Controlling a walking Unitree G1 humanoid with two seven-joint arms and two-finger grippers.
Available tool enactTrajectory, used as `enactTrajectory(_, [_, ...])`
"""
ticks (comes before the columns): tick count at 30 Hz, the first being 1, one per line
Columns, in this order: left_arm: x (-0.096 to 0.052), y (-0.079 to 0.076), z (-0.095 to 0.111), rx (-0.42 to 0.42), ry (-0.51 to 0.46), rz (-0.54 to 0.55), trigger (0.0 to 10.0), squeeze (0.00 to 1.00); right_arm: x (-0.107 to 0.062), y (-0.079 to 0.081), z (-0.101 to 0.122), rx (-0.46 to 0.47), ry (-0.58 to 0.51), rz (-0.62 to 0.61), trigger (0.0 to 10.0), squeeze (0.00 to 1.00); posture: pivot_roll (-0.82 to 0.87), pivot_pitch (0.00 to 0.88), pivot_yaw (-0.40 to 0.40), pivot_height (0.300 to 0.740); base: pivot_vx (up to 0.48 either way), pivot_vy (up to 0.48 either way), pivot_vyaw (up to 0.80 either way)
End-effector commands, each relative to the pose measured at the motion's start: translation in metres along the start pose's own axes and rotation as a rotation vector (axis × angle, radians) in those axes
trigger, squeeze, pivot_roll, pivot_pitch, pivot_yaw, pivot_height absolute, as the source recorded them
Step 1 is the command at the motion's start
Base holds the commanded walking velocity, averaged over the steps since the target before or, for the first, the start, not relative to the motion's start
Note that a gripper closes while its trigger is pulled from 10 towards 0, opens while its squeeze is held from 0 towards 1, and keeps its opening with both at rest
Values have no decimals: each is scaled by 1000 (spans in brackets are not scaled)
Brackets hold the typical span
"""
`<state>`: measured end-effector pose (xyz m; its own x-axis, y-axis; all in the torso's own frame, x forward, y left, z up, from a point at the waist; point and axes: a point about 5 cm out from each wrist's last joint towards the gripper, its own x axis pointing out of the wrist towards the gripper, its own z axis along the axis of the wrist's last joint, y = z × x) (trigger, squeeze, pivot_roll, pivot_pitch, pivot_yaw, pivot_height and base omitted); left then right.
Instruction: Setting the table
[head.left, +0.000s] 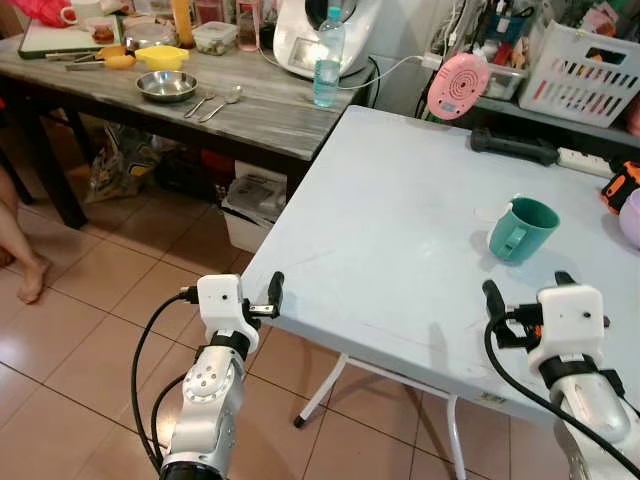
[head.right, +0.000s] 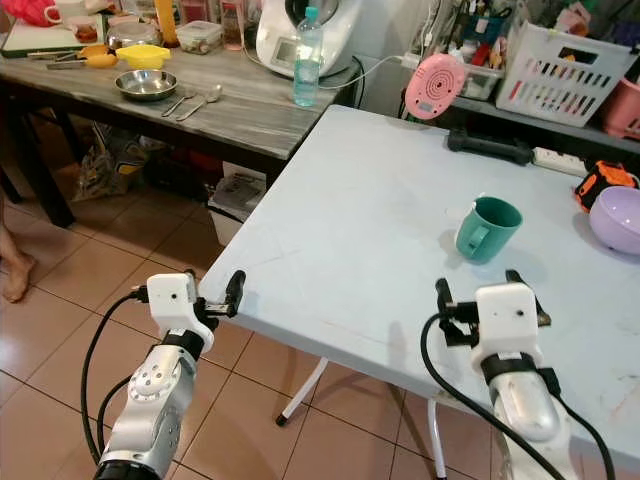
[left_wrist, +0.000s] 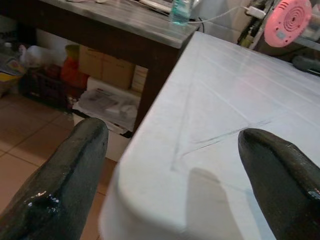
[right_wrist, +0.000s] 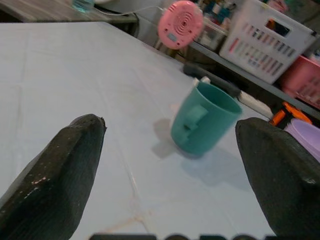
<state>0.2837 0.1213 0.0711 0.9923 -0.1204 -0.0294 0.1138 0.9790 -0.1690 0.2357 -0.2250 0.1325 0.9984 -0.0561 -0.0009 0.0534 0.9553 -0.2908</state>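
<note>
On the pale blue table (head.left: 400, 220) ahead of me stands the teal mug (head.left: 521, 229), upright with its handle turned toward me, well in from the near edge and just ahead of my right gripper (head.left: 525, 290). That gripper hovers over the near part of the tabletop with its two fingers spread wide and nothing between them; through the right wrist view the mug sits toward the right of the gap. My left gripper (left_wrist: 170, 165) is also spread and empty, poised at the table's near left corner, one finger out over the tiled floor (head.left: 90, 330) and the other over the surface. I judge this to be the approach before a first pick: the mug looks the nearest piece to set, and the next move calls for easing the right gripper forward and closing across the mug's body, clear of the handle. Room is generous to the left of the mug, where the surface lies bare. To the right it tightens: a lilac bowl (head.right: 618, 218) and an orange-and-black tool (head.right: 597, 182) sit near the far right edge. The steel bowl (head.left: 166, 86) and spoons (head.left: 215, 103) wait on the grey wooden table (head.left: 250, 110) beyond, well apart.
</note>
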Motion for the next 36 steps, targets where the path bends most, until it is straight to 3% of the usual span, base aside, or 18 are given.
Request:
enactTrajectory(1, [-2,-7,2,-20,-22,19,10000,0,9,0,-2,9,23,16,10000,0,-233,0,-154,740,0,0,0])
enactTrajectory(14, [2,-4,11,10,-47,22,10000,0,13,11,-6,57,31,15,10000,0,-193,0,-137,740,0,0,0])
enactTrajectory(21, [3,1,12,42,-41,25,10000,0,23,20,-6,82,15,4,10000,0,-168,0,-104,740,0,0,0])
enactTrajectory(36, [12,-3,13,78,-14,-44,10000,0,12,22,-18,122,37,-94,10000,0,-196,0,-15,740,0,0,0])
